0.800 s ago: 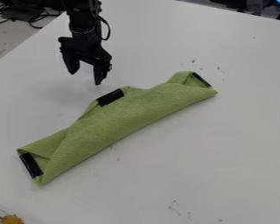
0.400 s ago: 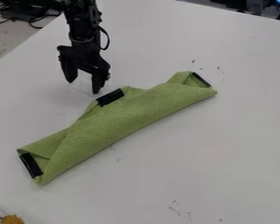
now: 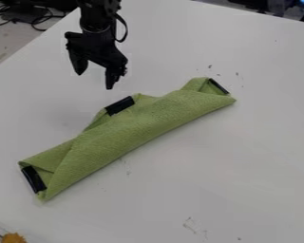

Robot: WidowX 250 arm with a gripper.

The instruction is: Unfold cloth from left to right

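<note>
your pale surface (image 3: 243, 142) spreads beneath the pincer (image 3: 94, 80) and well out to all sides of it. on that surface you have the green cloth (image 3: 132, 126), lying folded over on itself in a long, slanting strip. from below and to the left of the pincer in your view, it runs up to the pincer's right, with its middle nearest. beyond the surface, up and to the left of the pincer, you can see a piece of floor (image 3: 4, 40).

your pincer hangs over the surface, near the cloth but apart from it. its two fingers point down and stand wide apart, and you have nothing gripped between them. right above it, the black arm (image 3: 96, 19) comes in from the top edge.

past the surface, up and to the pincer's left, you have some dark cables (image 3: 37, 20). the cloth carries three black strips: the middle one (image 3: 120, 105) sits just below and to the right of the pincer, the lower one (image 3: 33, 179) is well below and to its left, and the upper one (image 3: 218, 86) is well off to its right. far below and left of the pincer, you can spot an orange lump (image 3: 14, 238) in the corner.
</note>
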